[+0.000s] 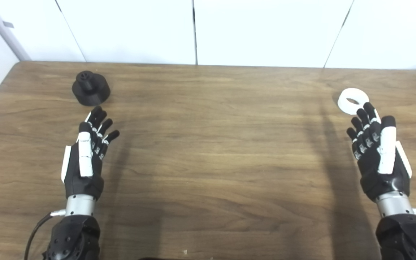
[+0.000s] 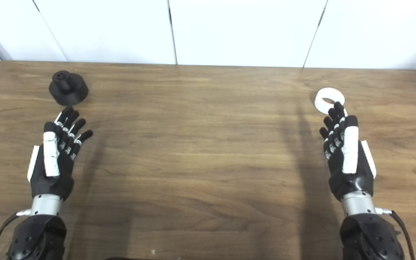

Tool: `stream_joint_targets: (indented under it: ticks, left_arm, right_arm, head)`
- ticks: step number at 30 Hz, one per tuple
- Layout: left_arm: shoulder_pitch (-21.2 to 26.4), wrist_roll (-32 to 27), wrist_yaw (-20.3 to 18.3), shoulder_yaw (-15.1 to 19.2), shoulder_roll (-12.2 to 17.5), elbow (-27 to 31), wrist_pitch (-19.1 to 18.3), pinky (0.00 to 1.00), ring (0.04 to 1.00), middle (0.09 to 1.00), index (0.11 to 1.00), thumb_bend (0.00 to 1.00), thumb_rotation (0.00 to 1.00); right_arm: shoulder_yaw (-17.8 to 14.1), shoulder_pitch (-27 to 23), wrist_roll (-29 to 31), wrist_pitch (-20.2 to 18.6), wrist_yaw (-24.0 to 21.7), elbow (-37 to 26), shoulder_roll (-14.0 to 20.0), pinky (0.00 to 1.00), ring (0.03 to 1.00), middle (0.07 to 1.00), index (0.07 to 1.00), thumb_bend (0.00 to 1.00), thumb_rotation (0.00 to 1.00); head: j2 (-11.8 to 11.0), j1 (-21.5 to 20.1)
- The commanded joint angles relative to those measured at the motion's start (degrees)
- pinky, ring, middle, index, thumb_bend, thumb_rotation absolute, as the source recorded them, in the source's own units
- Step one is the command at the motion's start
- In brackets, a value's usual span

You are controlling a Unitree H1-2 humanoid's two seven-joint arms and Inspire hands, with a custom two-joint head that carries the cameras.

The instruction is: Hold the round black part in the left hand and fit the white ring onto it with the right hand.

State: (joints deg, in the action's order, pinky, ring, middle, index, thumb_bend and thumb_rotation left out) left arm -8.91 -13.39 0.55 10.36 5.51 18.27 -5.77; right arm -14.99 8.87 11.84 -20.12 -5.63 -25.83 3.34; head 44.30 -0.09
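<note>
The round black part (image 1: 91, 88) stands on the table at the far left, a wide disc with a short hub pointing up. My left hand (image 1: 87, 153) hovers just in front of it, open, fingers spread and tips a little short of the part. The white ring (image 1: 353, 100) lies flat at the far right. My right hand (image 1: 377, 151) is open below it, its fingertips (image 1: 369, 108) overlapping the ring's near edge in the picture; whether they touch it I cannot tell. Neither hand holds anything.
The wooden table (image 1: 211, 144) runs wide between the two hands. White wall panels (image 1: 265, 32) rise right behind its far edge. A cable (image 1: 36, 225) leaves my left wrist.
</note>
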Motion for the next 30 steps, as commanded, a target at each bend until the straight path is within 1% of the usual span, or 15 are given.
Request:
stream_joint_targets:
  ticks: [1, 12, 18, 21, 22, 23, 25, 27, 28, 30]
  left_arm:
    - [0.03, -0.16, -0.22, 0.16, -0.45, 1.22, 1.97, 0.84, 0.930, 0.956, 0.943, 0.59, 0.93]
    - [0.00, -0.20, 0.05, 0.29, -0.64, 1.07, 2.02, 0.85, 0.922, 0.949, 0.931, 0.58, 0.91]
    - [0.03, -0.26, -0.17, 0.18, -0.69, 0.51, 2.57, 0.86, 0.927, 0.948, 0.938, 0.59, 0.91]
    - [-0.05, 0.43, -0.34, -0.13, -0.58, 0.09, 3.19, 0.85, 0.927, 0.949, 0.939, 0.60, 0.91]
    - [-0.17, 0.56, -0.39, -0.24, -0.63, -0.02, 3.37, 0.85, 0.927, 0.949, 0.939, 0.60, 0.91]
    - [-0.25, 0.62, -0.42, -0.29, -0.67, -0.07, 3.47, 0.86, 0.928, 0.949, 0.939, 0.61, 0.91]
    - [-0.48, 0.68, -0.42, -0.58, -1.01, -0.08, 3.69, 0.86, 0.930, 0.951, 0.938, 0.61, 0.91]
    - [-0.71, 0.98, -0.16, -0.93, -1.61, -0.08, 4.13, 0.85, 0.927, 0.946, 0.932, 0.61, 0.90]
    - [-0.85, 1.39, 0.06, -1.17, -1.93, -0.12, 4.43, 0.85, 0.926, 0.944, 0.930, 0.61, 0.89]
    - [-1.15, 2.41, 0.42, -1.78, -2.43, -0.25, 4.95, 0.84, 0.924, 0.940, 0.925, 0.60, 0.89]
  right_arm:
    - [0.48, 3.37, 0.21, 0.75, 0.11, -2.47, 1.07, 1.00, 1.000, 1.000, 1.000, 0.56, 1.00]
    - [0.63, 3.47, 0.02, 1.19, -0.01, -2.09, 1.06, 1.00, 1.000, 1.000, 1.000, 0.56, 1.00]
    - [0.55, 3.50, 0.13, 1.74, -0.05, -1.74, 0.98, 1.00, 1.000, 1.000, 1.000, 0.55, 1.00]
    - [0.29, 3.57, 0.72, 2.38, -0.34, -1.11, 1.02, 1.00, 1.000, 1.000, 1.000, 0.56, 1.00]
    - [0.30, 3.64, 0.53, 2.44, -0.34, -0.99, 1.15, 1.00, 1.000, 1.000, 1.000, 0.56, 1.00]
    - [0.33, 3.68, 0.34, 2.46, -0.32, -0.95, 1.26, 1.00, 1.000, 1.000, 1.000, 0.57, 1.00]
    - [0.24, 3.79, 0.42, 2.84, -0.67, -0.56, 1.67, 1.00, 1.000, 1.000, 1.000, 0.56, 1.00]
    - [0.09, 3.92, 0.89, 3.43, -1.31, -0.08, 2.18, 1.00, 1.000, 1.000, 1.000, 0.56, 1.00]
    - [0.04, 4.02, 0.93, 3.46, -1.54, 0.05, 2.48, 1.00, 1.000, 1.000, 1.000, 0.56, 1.00]
    - [-0.15, 4.14, 0.86, 3.64, -1.84, 0.38, 2.87, 1.00, 1.000, 1.000, 1.000, 0.57, 1.00]
  head:
    - [0.00, 0.10]
    - [-0.40, 0.01]
    - [-1.16, 1.47]
    - [-1.94, 3.04]
    - [-2.52, 4.26]
    - [-2.52, 4.26]
    - [-3.99, 7.20]
    - [-4.90, 9.00]
    - [-5.98, 10.79]
    - [-7.27, 12.71]
